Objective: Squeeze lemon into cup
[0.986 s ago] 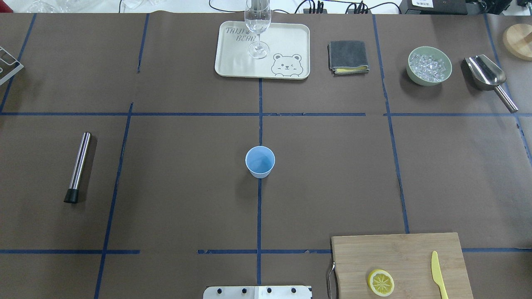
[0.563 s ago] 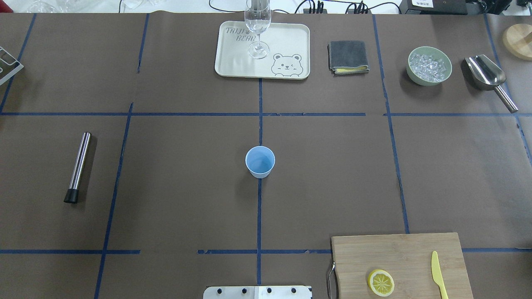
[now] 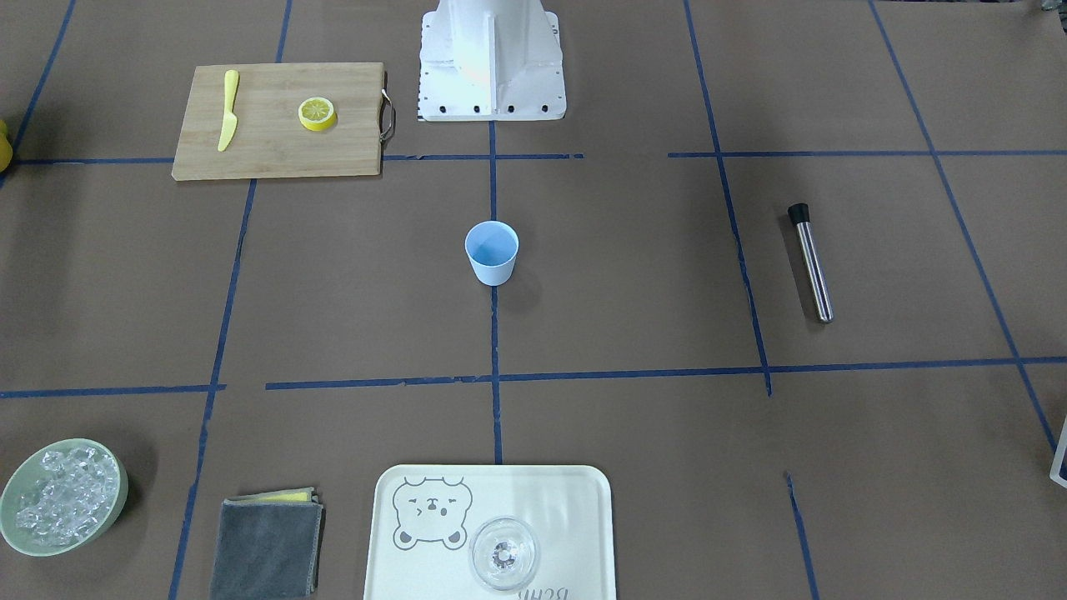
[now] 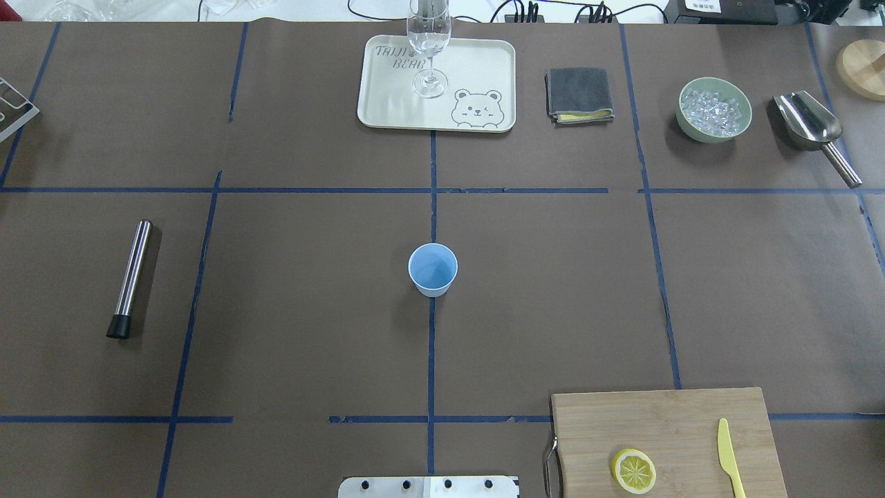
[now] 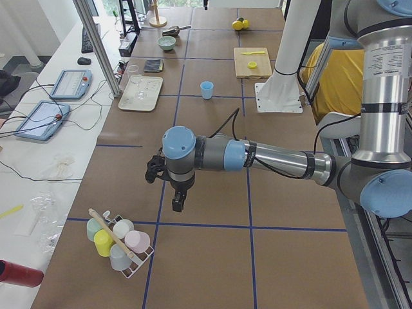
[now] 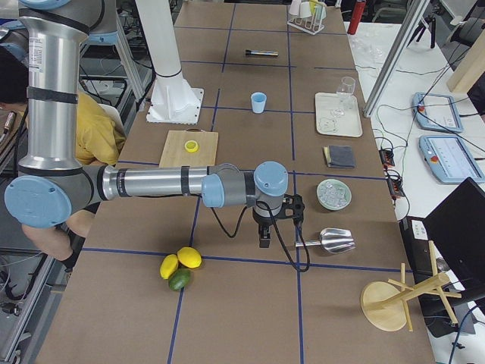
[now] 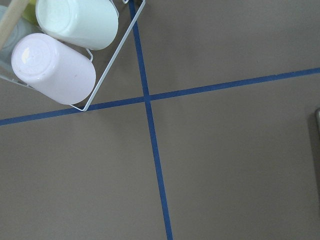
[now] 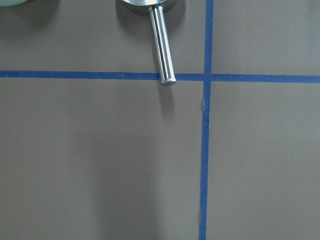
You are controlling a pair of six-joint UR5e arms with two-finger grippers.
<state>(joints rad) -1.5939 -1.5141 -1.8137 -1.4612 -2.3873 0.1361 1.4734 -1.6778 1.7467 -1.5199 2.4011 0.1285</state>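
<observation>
The half lemon (image 4: 633, 470) lies cut face up on a wooden cutting board (image 4: 664, 425) at the near right; it also shows in the front view (image 3: 318, 112). The light blue cup (image 4: 433, 269) stands upright at the table's middle (image 3: 492, 252). Neither gripper shows in the overhead or front views. The left gripper (image 5: 177, 203) hangs over the table's far left end, near a cup rack (image 5: 119, 241). The right gripper (image 6: 264, 239) hangs over the far right end, near the steel scoop (image 6: 330, 241). I cannot tell whether either is open or shut.
A yellow knife (image 4: 727, 456) lies on the board. At the back are a tray (image 4: 484, 69) with a clear glass (image 4: 429, 41), a grey cloth (image 4: 579, 95), an ice bowl (image 4: 714, 109) and a scoop (image 4: 812, 131). A steel rod (image 4: 130, 278) lies at the left.
</observation>
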